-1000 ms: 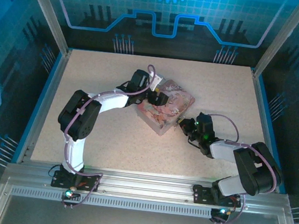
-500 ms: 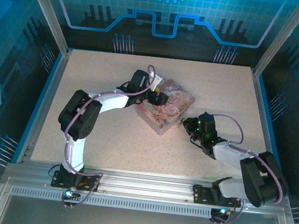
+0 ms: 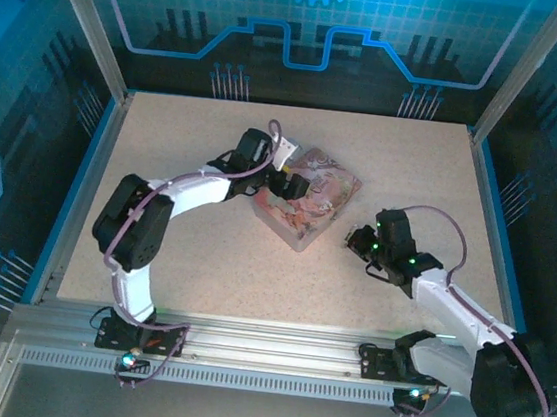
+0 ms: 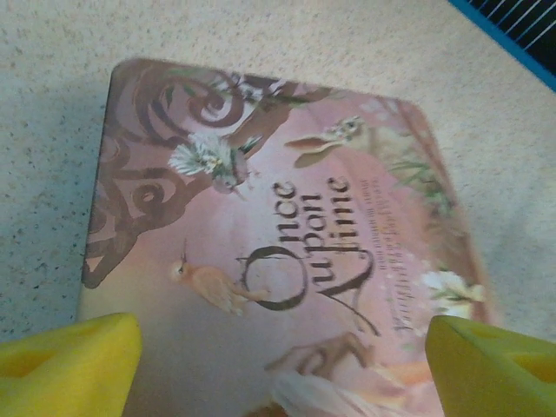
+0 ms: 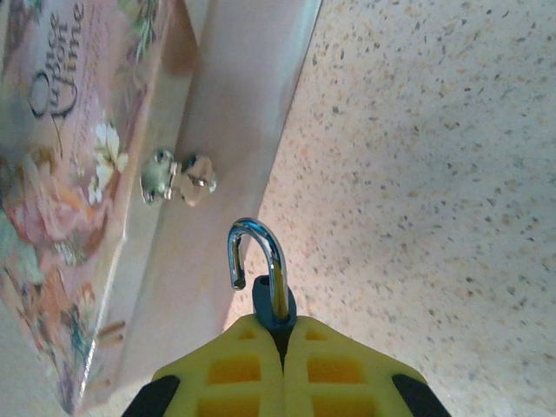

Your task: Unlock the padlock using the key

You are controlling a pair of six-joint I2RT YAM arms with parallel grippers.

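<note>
The right gripper (image 3: 357,244) has backed off to the right of the pink tin (image 3: 310,200), so the padlock (image 5: 271,306) it pinches now hangs apart from the tin's side. The right arm (image 3: 458,310) stretches out lower and further right, and the left arm's elbow (image 3: 130,232) has dropped toward the near left.

Left arm elbow bent, hand (image 3: 291,183) with fingers (image 4: 69,360) spread wide. Right arm stretched low, hand (image 5: 281,328) fingers pressed together, pinching padlock (image 5: 261,301) at the fingertips.
</note>
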